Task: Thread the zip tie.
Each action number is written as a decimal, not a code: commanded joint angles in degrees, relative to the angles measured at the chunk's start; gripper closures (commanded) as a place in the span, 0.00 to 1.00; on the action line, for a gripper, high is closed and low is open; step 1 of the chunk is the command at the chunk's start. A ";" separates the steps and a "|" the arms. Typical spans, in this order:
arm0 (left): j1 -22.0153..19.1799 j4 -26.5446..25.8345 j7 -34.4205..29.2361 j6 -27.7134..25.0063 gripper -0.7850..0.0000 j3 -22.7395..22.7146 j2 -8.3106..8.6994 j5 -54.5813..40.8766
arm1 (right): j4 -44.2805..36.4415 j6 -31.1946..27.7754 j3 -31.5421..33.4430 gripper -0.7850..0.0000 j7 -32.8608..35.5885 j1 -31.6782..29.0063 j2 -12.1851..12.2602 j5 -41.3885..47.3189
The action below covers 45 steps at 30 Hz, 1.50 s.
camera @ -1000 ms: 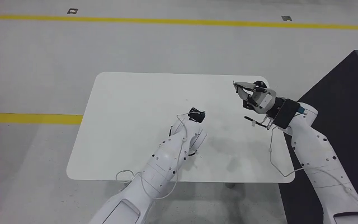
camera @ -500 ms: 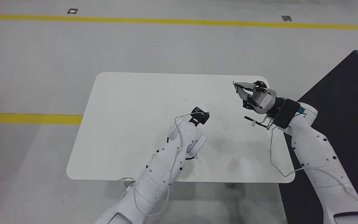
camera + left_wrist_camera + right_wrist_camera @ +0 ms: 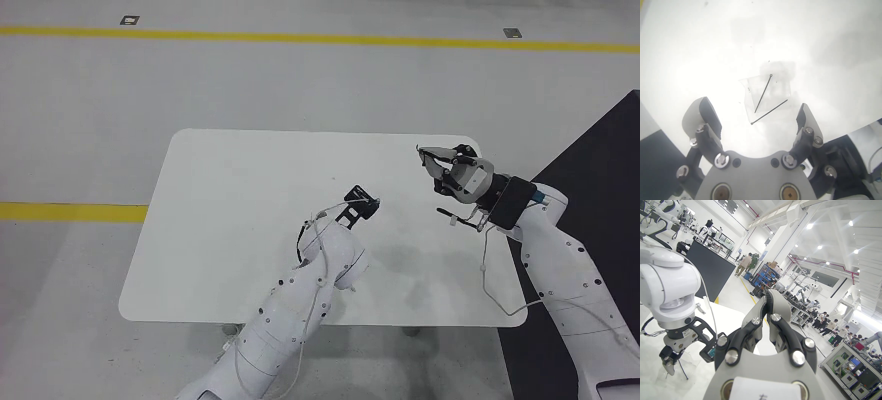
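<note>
A large robotics lab hall: white humanoid robots (image 3: 705,231) at upper left, shelving with blue bins (image 3: 769,273), equipment benches (image 3: 846,368), yellow floor lines (image 3: 300,38).

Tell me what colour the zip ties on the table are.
Both zip ties are black, on the white table; the left wrist view shows them best.

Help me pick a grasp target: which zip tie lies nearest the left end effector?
The zip tie with its head toward the left end effector; the other zip tie has its head pointing away.
</note>
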 commanded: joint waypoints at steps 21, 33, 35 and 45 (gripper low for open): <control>2.11 -0.34 9.15 -25.86 0.00 1.25 3.59 8.47 | 0.00 0.00 0.00 1.00 0.00 0.00 0.00 0.00; -5.25 9.16 13.32 -30.04 0.63 4.68 4.63 -0.27 | 0.00 0.00 0.00 1.00 0.00 0.00 0.00 0.00; -6.73 10.53 13.40 -30.13 0.65 5.73 5.03 -3.66 | 0.00 0.00 0.00 1.00 0.00 0.00 0.00 0.00; -18.65 17.22 5.25 -22.00 0.57 18.92 8.98 -32.06 | 0.00 0.00 0.00 1.00 0.00 0.00 0.00 0.00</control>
